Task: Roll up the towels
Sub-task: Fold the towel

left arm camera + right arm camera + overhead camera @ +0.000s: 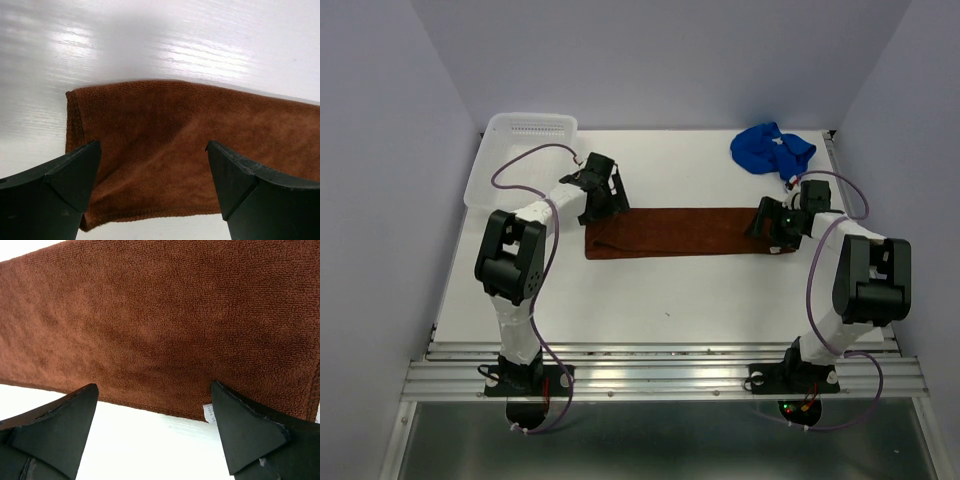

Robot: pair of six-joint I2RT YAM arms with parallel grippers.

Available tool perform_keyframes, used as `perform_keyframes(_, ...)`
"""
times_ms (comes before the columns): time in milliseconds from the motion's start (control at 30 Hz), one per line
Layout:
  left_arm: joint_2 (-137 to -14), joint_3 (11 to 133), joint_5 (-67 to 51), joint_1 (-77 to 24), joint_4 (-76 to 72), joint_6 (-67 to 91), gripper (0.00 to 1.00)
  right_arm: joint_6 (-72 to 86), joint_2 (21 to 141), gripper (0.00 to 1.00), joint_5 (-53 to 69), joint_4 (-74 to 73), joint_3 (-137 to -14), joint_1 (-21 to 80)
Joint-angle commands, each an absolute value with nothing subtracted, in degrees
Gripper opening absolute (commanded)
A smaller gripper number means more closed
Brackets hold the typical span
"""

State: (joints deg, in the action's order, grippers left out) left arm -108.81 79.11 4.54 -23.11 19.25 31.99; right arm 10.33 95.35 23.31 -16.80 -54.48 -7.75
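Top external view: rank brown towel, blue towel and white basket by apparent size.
1. brown towel, laid out as a long strip, and white basket: their footprints look close, so I won't rank one over the other.
2. blue towel: bunched up, clearly the smallest.

Table [670, 295] open nr edge, basket [488, 182] far-L corner, blue towel [772, 148] far-R, brown towel [680, 231] mid
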Motion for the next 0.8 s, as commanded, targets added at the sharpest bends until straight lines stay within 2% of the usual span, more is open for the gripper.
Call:
perform_keyframes(0, -110.91, 78.49, 3.87, -22.15, 18.28, 32.17, 0.99, 9.93, 96.33, 1.0, 19.52, -14.41, -54.05, -7.38)
perform_keyframes(433, -113.55, 76.55, 5.71, -18.37, 16.7, 30.59, 0.99, 8.79, 98.7, 1.0, 9.32, -16.61, -54.32, -7.38)
perform_keyframes(767, -112.42, 79.8, 5.81, -17.49, 17.41, 26.72, 0.99, 6.94, 98.79, 1.0, 8.35, -16.88, -54.75, -7.38)
